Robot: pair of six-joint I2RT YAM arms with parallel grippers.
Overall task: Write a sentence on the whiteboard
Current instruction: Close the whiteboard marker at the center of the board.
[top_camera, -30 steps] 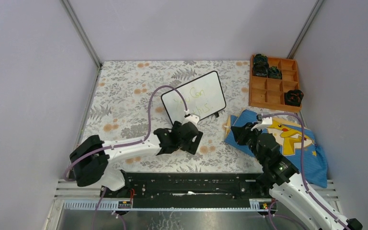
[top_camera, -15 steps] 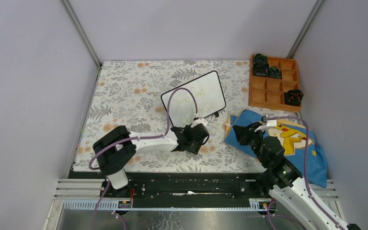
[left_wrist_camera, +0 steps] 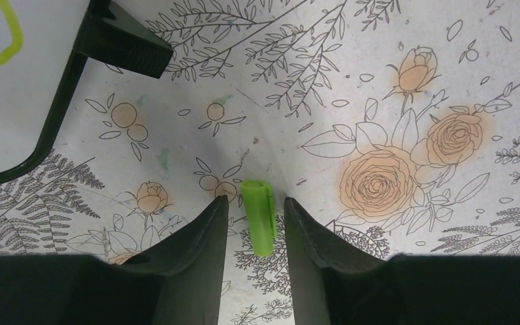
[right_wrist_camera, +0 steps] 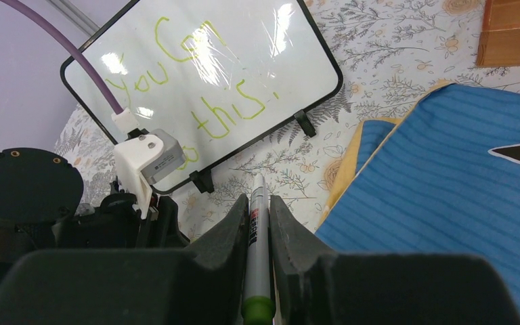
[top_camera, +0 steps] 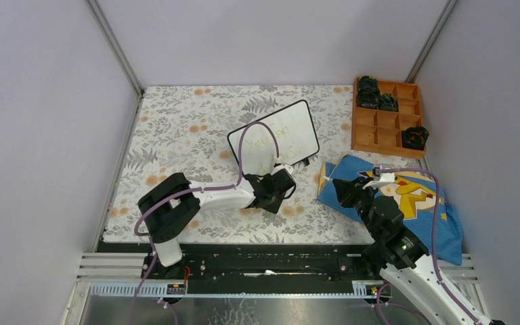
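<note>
The right gripper [right_wrist_camera: 258, 198] clamps a marker [right_wrist_camera: 255, 230]; the left gripper [left_wrist_camera: 256, 200] has its fingers [left_wrist_camera: 196, 244] apart around a green cap [left_wrist_camera: 261, 227].

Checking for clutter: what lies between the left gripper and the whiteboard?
Only bare floral tablecloth, in the left wrist view; a green cap lies inside the left gripper.

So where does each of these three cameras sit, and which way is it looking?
Top external: high behind the arms, facing down onto the table; both arms show.
Left wrist: on the left arm, facing down; left gripper straddles a green cap.
Right wrist: on the right arm, facing the whiteboard; right gripper clamps a marker.
Shared: all three show the whiteboard.
</note>
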